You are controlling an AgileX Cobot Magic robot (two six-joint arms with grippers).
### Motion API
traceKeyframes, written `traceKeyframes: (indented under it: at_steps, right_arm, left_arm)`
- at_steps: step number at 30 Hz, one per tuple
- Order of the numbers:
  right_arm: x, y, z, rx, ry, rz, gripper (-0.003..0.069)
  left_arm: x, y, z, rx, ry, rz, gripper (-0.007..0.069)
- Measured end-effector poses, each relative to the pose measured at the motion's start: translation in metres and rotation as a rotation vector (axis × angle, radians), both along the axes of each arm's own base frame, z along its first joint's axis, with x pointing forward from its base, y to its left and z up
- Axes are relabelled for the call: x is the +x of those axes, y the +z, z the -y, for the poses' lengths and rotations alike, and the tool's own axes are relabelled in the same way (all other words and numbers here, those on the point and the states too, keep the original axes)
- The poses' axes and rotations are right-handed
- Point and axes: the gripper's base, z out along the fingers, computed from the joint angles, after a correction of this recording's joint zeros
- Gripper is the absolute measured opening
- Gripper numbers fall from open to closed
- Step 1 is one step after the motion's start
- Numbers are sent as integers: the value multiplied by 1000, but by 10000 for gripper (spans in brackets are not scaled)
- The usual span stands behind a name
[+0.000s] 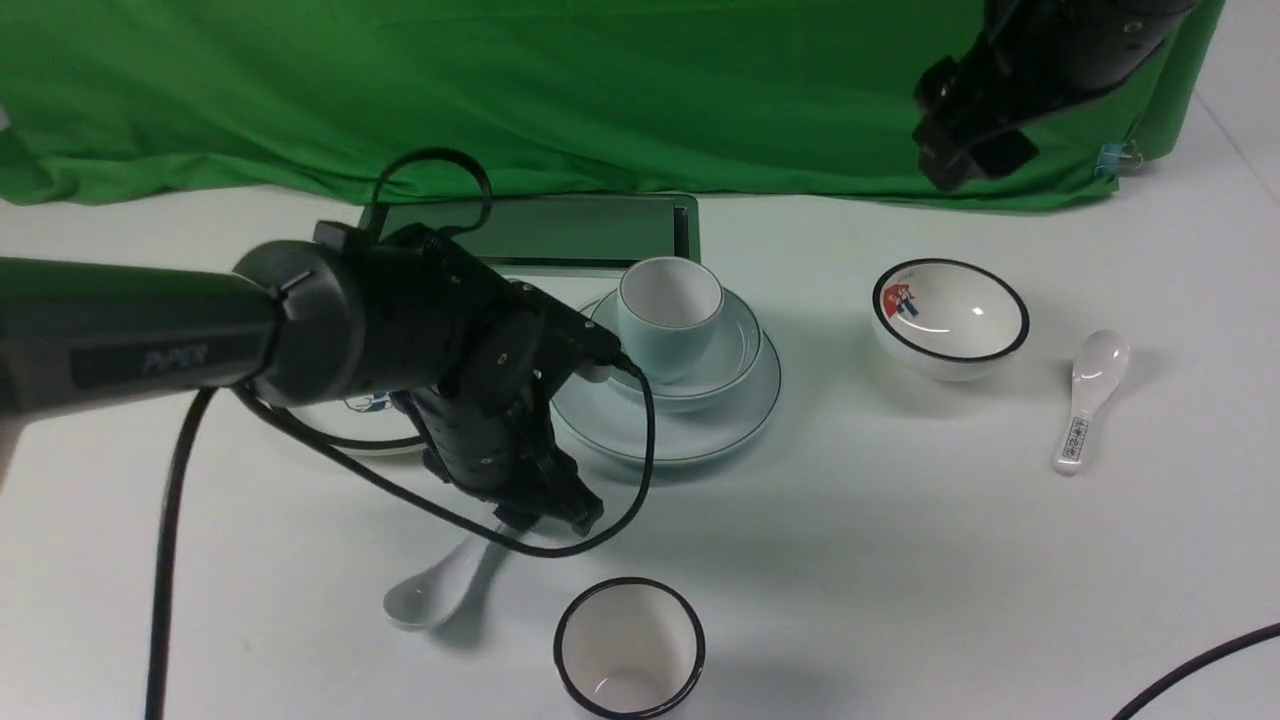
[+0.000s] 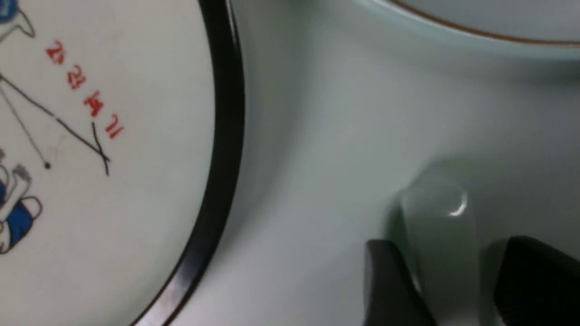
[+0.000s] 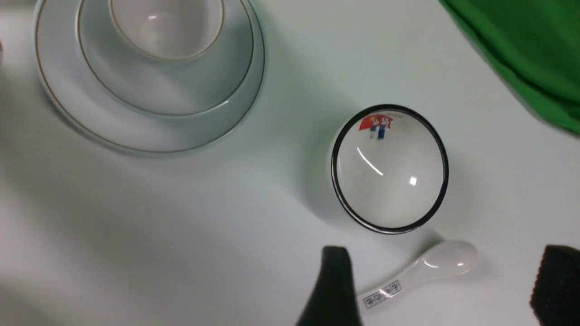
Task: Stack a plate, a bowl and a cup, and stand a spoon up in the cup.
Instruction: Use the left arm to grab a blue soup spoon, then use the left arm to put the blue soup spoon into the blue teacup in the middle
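The cup (image 1: 670,310) stands in the bowl (image 1: 735,352), which sits on the plate (image 1: 700,432) at the table's middle; the stack also shows in the right wrist view (image 3: 149,68). The plain white spoon (image 1: 430,592) lies on the table in front of the plate. My left gripper (image 1: 545,515) is down over its handle. In the left wrist view the handle (image 2: 442,217) lies between the fingers of that gripper (image 2: 448,242), one finger against it and a gap at the other. My right gripper (image 1: 950,160) hangs high at the back right, open and empty (image 3: 448,248).
A cartoon plate (image 1: 350,428) lies mostly behind my left arm, close to the left gripper (image 2: 113,136). A black-rimmed white cup (image 1: 630,650) stands near the front edge. A pictured white bowl (image 1: 950,315) and a printed spoon (image 1: 1085,400) lie right. A dark tablet (image 1: 560,232) lies behind the plate.
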Motion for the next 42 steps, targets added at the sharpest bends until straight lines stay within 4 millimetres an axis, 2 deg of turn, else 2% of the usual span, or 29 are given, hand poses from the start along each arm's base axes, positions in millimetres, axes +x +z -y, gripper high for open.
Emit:
traceKeyframes:
  at_steps: [3, 7, 10, 11, 12, 13, 14, 15, 17, 18, 19, 20, 21, 22, 24, 27, 28, 30, 32, 37, 42]
  right_arm:
    - [0, -6, 1, -22, -3, -14, 570]
    - [0, -3, 5, -51, -10, 6, 570]
    - [-8, 11, 14, -84, -27, 64, 570]
    - [-12, 18, 18, -93, -33, 88, 570]
    - [-13, 19, 19, -90, -35, 92, 570]
    - [-22, 33, 27, -98, -48, 139, 570]
    - [-27, 39, 30, -96, -53, 159, 570]
    - [-28, 41, 31, -95, -54, 164, 570]
    - [-44, 60, 41, -76, -63, 220, 570]
    - [-45, 61, 41, -75, -64, 224, 570]
    - [-55, 71, 47, -63, -69, 252, 570]
    - [-59, 75, 49, -58, -70, 262, 570]
    - [-59, 75, 49, -57, -70, 264, 570]
    - [-64, 80, 52, -50, -72, 279, 570]
    - [-67, 83, 53, -46, -73, 287, 570]
    - [-68, 84, 54, -45, -74, 291, 570]
    - [-68, 84, 54, -45, -74, 291, 570]
    - [-68, 84, 54, -43, -72, 295, 570]
    - [-68, 85, 54, -44, -68, 300, 570]
    - [-67, 85, 53, -45, -61, 309, 570]
    - [-66, 87, 52, -36, -53, 335, 570]
  left_arm:
    - [1, 0, -2, 6, 6, 0, 111]
    - [4, 7, -5, 32, 10, -8, 90]
    - [11, 39, -2, -17, 3, 89, 90]
    - [12, 55, -1, -56, -1, 149, 90]
    - [12, 59, -1, -59, -3, 157, 90]
    - [12, 93, 3, -178, -5, 306, 90]
    - [11, 109, 4, -238, -5, 375, 90]
    - [11, 113, 5, -255, -4, 393, 90]
    - [6, 160, 7, -471, 21, 625, 90]
    - [7, 162, 8, -486, 24, 639, 90]
    - [7, 182, 9, -605, 46, 774, 90]
    - [9, 188, 9, -653, 56, 835, 90]
    - [8, 188, 9, -652, 56, 834, 90]
    - [13, 191, 10, -704, 67, 912, 90]
    - [22, 185, 14, -756, 89, 971, 90]
    - [40, 162, 21, -811, 114, 1019, 90]
    - [41, 161, 21, -815, 115, 1022, 90]
    - [54, 134, 28, -833, 100, 1055, 90]
    - [60, 119, 32, -842, 97, 1056, 90]
    - [70, 84, 41, -850, 71, 1017, 90]
    - [73, 65, 44, -830, 47, 992, 90]
